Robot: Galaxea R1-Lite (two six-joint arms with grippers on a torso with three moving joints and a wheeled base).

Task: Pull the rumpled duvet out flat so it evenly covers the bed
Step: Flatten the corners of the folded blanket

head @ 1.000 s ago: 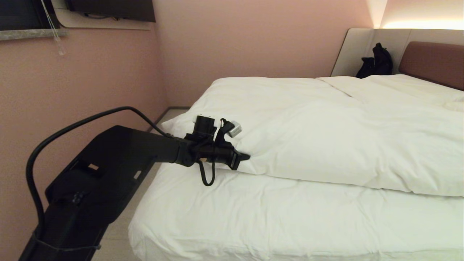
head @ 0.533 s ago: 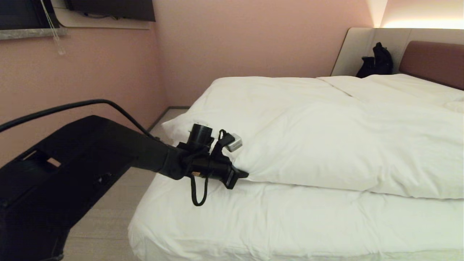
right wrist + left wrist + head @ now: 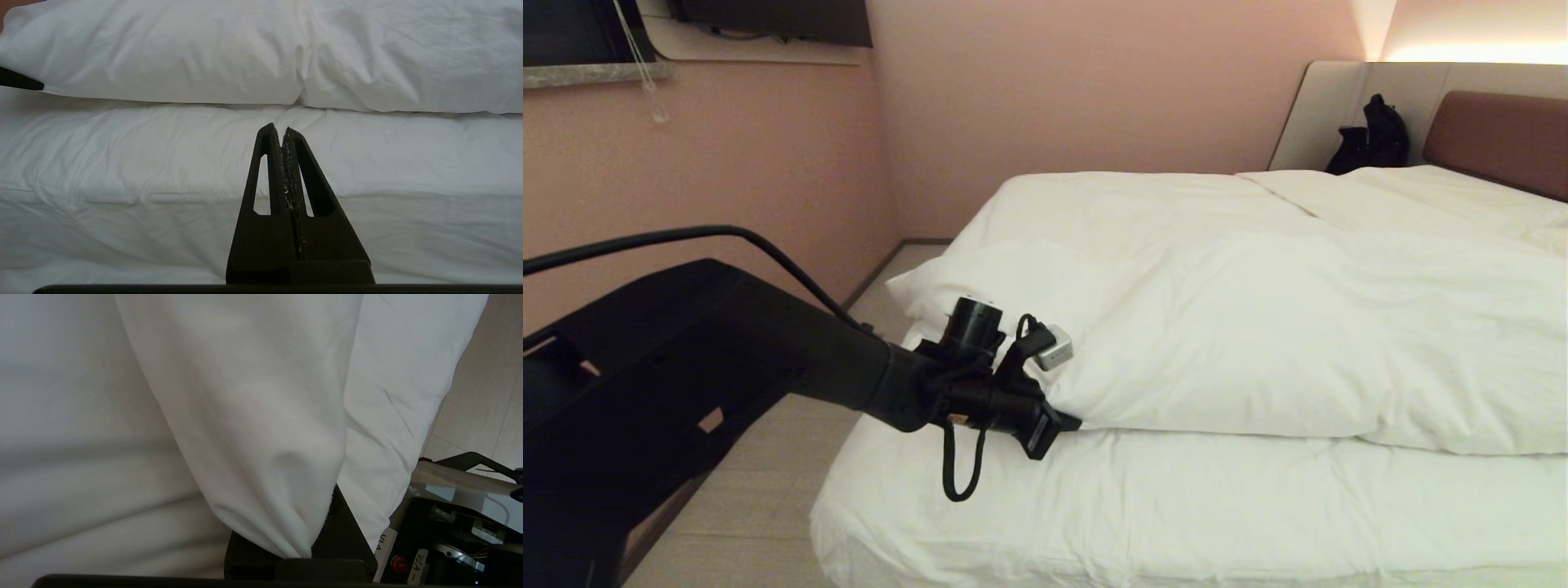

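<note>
Left end effector (image 3: pixel 1068 425) is down at the near-left corner of the folded-back duvet (image 3: pixel 1258 343), and its fingers are pressed together on a fold of that white cloth: the left wrist view shows the duvet (image 3: pixel 261 449) bunched to a point right between the black fingers (image 3: pixel 339 535). So that's a pinch, and it looks solid.

Where's the duvet? Heaped in a thick roll across the middle of the bed (image 3: pixel 1094 514), its folded edge running left to right, with the near stretch of the bed showing only flatter white bedding. Beyond it more white bedding reaches toward the reddish-brown headboard (image 3: pixel 1494 139), with a black bag (image 3: pixel 1372 139) in the far corner.

Here's the relation that matters: the long fold lies crosswise, stretching away to the right of the left end effector, and the uncovered ground is all on the near side. My read is that the pull has to come toward the near edge, square to that fold.

Right end effector (image 3: pixel 284 132) hangs low in front of the near side, fingers pressed together on nothing, pointing at the middle of the duvet's edge (image 3: pixel 294 98). It's the nearer arm for the right half, and with only the left corner held, I'd expect that side to lag.
</note>
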